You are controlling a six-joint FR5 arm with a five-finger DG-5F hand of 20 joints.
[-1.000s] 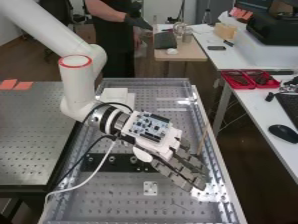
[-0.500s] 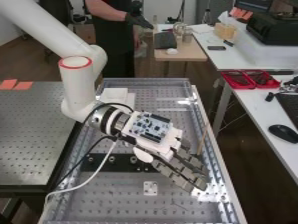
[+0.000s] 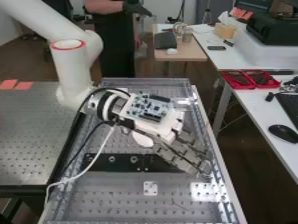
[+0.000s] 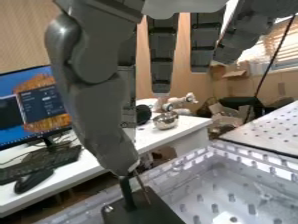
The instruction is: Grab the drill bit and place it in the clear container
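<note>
The robot hand [image 3: 164, 130] is spread, fingers fairly straight. The drill bit [image 4: 142, 187], 1 slim reddish-brown rod, slants just beside its thumb tip; contact is unclear.

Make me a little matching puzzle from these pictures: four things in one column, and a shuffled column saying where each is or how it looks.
Things
1. Circuit board
2. Pair of red trays
3. Metal bowl
4. Robot arm

Places and looks
A. Round and shiny
B. White, with a red ring around it
C. On top of the hand, near where it joins the arm
D. Side by side on a white table

Right pairs: 1-C, 2-D, 3-A, 4-B
</note>
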